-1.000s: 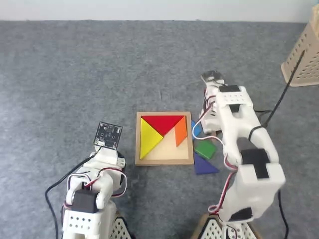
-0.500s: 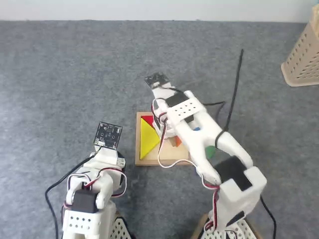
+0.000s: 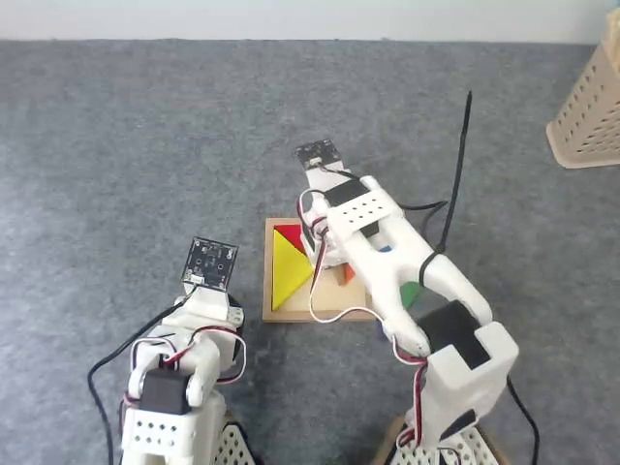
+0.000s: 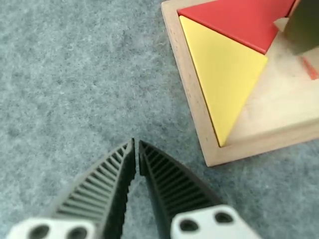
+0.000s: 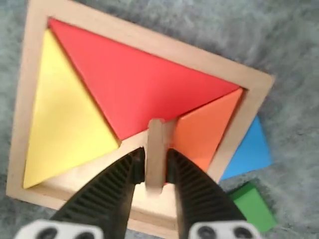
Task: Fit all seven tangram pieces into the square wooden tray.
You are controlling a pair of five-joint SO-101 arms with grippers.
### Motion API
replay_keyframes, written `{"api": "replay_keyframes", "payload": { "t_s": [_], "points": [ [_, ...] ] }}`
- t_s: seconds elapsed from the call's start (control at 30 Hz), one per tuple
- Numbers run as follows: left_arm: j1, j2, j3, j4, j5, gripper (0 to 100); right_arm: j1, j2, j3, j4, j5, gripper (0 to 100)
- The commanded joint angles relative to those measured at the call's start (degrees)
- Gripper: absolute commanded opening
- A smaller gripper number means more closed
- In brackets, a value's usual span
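high view, left to right. the left arm [image 3: 184, 358] sits low at the near left on the grey carpeted table surface [image 3: 145, 126], apart from the square wooden tray [image 3: 267, 276]. left wrist view: the left gripper [image 4: 136, 145] hangs over bare carpet just beside the tray's [image 4: 185, 92] outer rim, its ribbed fingers [image 4: 112, 174] pressed together tip to tip with nothing between them.

the tray lies at the centre of the table. inside it, a large yellow triangle [image 3: 287, 269] lies flat along the left wall, and a large red triangle [image 3: 288, 233] lies along the far wall, the two meeting edge to edge (left wrist view: yellow [image 4: 224, 74], red [image 4: 239, 20]).

the right arm [image 3: 387, 262] stretches from the near right across the tray's right half. right wrist view: the right gripper [image 5: 155, 154] is clenched on a thin pale wood-coloured piece [image 5: 156, 132], held on edge and upright over the bare tray floor; its outline cannot be told. the piece stands where the red triangle [image 5: 139, 79], the yellow triangle [image 5: 60, 114] and an orange parallelogram [image 5: 202, 129] come together. the orange parallelogram lies flat in the tray [image 5: 149, 37] against its right wall, touching the red one.

outside the tray, just beside its right rim, lie a blue piece [image 5: 251, 149] and, nearer the arm bases, a green piece [image 5: 254, 209] (high view: blue [image 3: 385, 250], green [image 3: 411, 291]), both partly hidden by the arm.

a beige perforated basket [image 3: 591, 107] stands at the far right edge.
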Motion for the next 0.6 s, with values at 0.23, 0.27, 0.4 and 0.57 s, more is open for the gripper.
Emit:
{"api": "replay_keyframes", "payload": {
  "t_s": [0.23, 0.27, 0.4, 0.57],
  "points": [
    [-0.09, -1.23, -1.1, 0.35, 0.35, 1, 0.84, -3.12, -2.64, 1.01, -0.53, 14.0],
    [-0.09, -1.23, -1.1, 0.35, 0.35, 1, 0.84, -4.26, -2.46, 1.71, -0.53, 13.9],
    [-0.09, -1.23, -1.1, 0.35, 0.35, 1, 0.84, -10.24, -1.49, 3.82, -0.53, 13.8],
    [-0.09, -1.23, -1.1, 0.35, 0.35, 1, -0.66, -14.37, 4.66, -0.22, 3.16, 13.7]
  ]
}}
